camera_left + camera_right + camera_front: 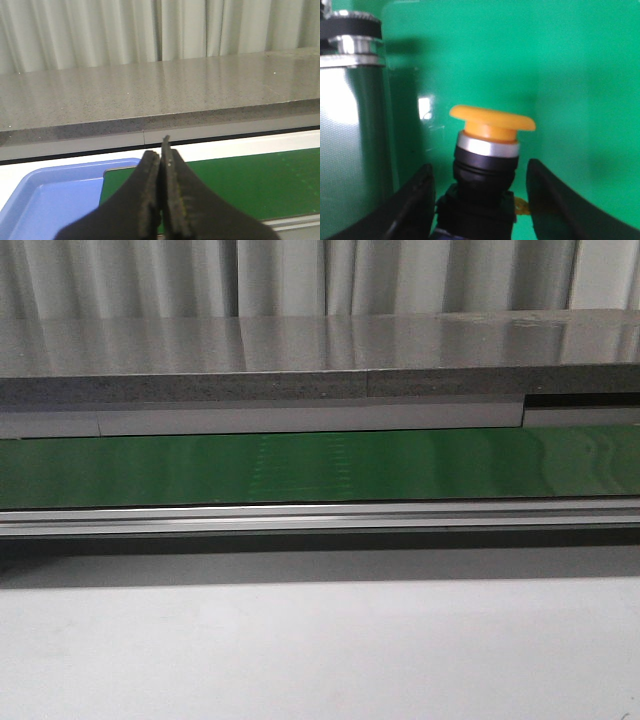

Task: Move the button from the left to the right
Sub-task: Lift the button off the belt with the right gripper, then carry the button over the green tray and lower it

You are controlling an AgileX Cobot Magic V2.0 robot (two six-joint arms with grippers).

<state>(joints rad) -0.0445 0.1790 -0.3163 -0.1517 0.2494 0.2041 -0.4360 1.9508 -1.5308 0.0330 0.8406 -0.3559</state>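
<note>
The button (490,150) shows only in the right wrist view: a round orange-yellow cap over a silver ring and a dark boxy body, held above the green belt (555,60). My right gripper (480,167) is closed on the button, with one finger on each side of its dark body. My left gripper (161,147) is shut with nothing in it, hanging over the end of the green belt (250,180). In the front view the green belt (320,465) is bare and neither gripper shows.
A blue tray (45,200) lies at the belt's end beside my left gripper. A shiny metal roller or rail (350,125) stands close beside the button. A grey stone counter (300,350) runs behind the belt, and an aluminium rail (320,515) runs along its front.
</note>
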